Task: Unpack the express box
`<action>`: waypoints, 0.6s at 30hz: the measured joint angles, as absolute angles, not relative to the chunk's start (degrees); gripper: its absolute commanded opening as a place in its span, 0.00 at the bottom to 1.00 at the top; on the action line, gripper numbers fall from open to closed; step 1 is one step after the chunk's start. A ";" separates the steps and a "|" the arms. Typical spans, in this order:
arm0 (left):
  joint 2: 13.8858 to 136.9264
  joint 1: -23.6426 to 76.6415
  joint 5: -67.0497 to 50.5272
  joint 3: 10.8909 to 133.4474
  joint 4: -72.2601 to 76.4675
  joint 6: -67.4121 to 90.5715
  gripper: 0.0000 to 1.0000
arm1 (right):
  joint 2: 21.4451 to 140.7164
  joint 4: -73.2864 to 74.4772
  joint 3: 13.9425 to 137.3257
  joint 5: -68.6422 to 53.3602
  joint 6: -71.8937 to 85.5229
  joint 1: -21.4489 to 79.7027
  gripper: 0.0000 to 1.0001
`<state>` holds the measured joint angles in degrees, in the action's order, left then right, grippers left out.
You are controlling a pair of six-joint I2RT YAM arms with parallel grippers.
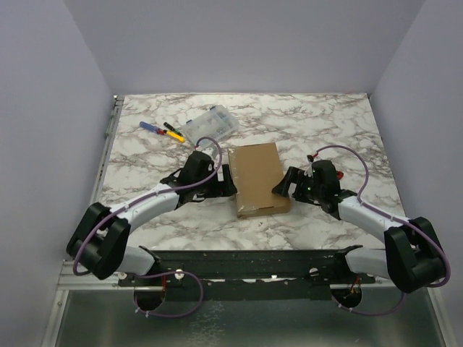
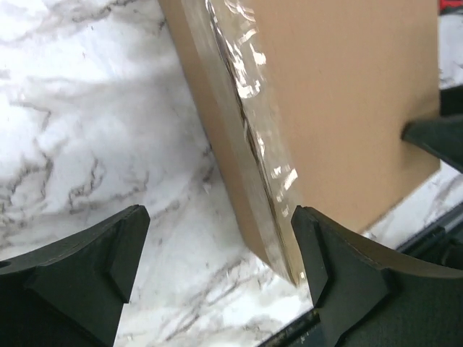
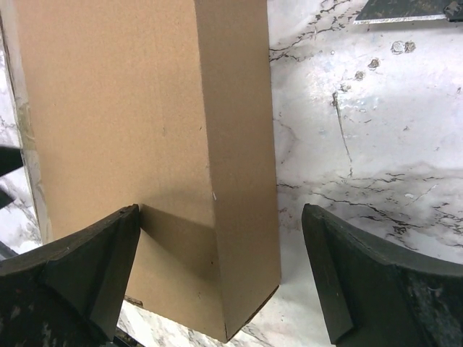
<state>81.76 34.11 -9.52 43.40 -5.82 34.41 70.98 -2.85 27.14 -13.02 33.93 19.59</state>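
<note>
The express box (image 1: 259, 179) lies flat and closed on the marble table, between my two arms. It is plain brown cardboard, with clear tape along its left side (image 2: 253, 123). My left gripper (image 1: 221, 181) is open at that taped side, near the box's front corner. In the left wrist view the taped edge runs between the open fingers (image 2: 340, 267), close to the right one, and nothing is gripped. My right gripper (image 1: 283, 185) is open at the box's right side. In the right wrist view the box's side wall (image 3: 242, 144) sits between the wide-spread fingers (image 3: 94, 267).
A clear plastic compartment case (image 1: 212, 123) stands behind the box at the back left. Beside it lie a blue-handled tool (image 1: 150, 126) and a yellow one (image 1: 173, 134). Grey walls close in three sides. A black rail (image 1: 253, 264) carries the arm bases at the near edge.
</note>
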 measured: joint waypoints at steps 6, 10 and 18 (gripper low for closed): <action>71.88 34.09 -12.95 37.50 -6.50 36.62 0.75 | 70.96 -4.03 26.59 -12.93 34.04 19.62 0.95; 70.76 34.09 -15.27 35.38 -6.11 38.50 0.87 | 70.96 -4.36 26.55 -12.93 34.04 19.68 0.95; 71.35 34.15 -18.22 34.04 -3.40 40.10 0.87 | 70.74 -4.40 26.39 -12.93 34.15 19.68 0.94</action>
<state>71.35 34.15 -18.22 34.04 -3.40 40.10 70.74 -4.40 26.39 -12.93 34.15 19.68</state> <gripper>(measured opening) 0.876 0.943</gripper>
